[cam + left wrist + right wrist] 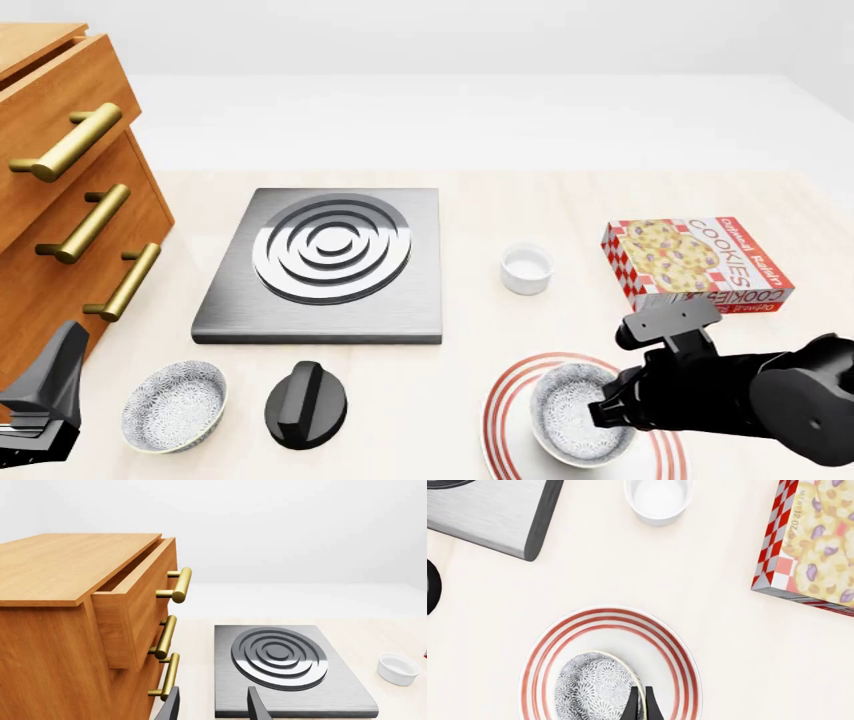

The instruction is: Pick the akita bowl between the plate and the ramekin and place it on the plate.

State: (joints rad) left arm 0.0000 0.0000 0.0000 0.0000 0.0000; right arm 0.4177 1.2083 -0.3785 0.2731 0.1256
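Observation:
The akita bowl (577,415), white with grey-black speckles, is over the middle of the plate (502,420), a wide white plate with red rings near its rim. My right gripper (607,410) is shut on the bowl's right rim. In the right wrist view its dark fingers (633,702) pinch the rim of the akita bowl (594,687) inside the plate (607,622). I cannot tell whether the bowl rests on the plate. The ramekin (526,268) stands beyond the plate. My left gripper (47,395) is open at the near left, holding nothing.
A second speckled bowl (174,405) and a black knob-shaped object (306,403) lie at the near left. A grey burner slab (327,260) is at centre left, a wooden drawer cabinet (67,190) with brass handles at far left, and a cookie box (694,262) at right.

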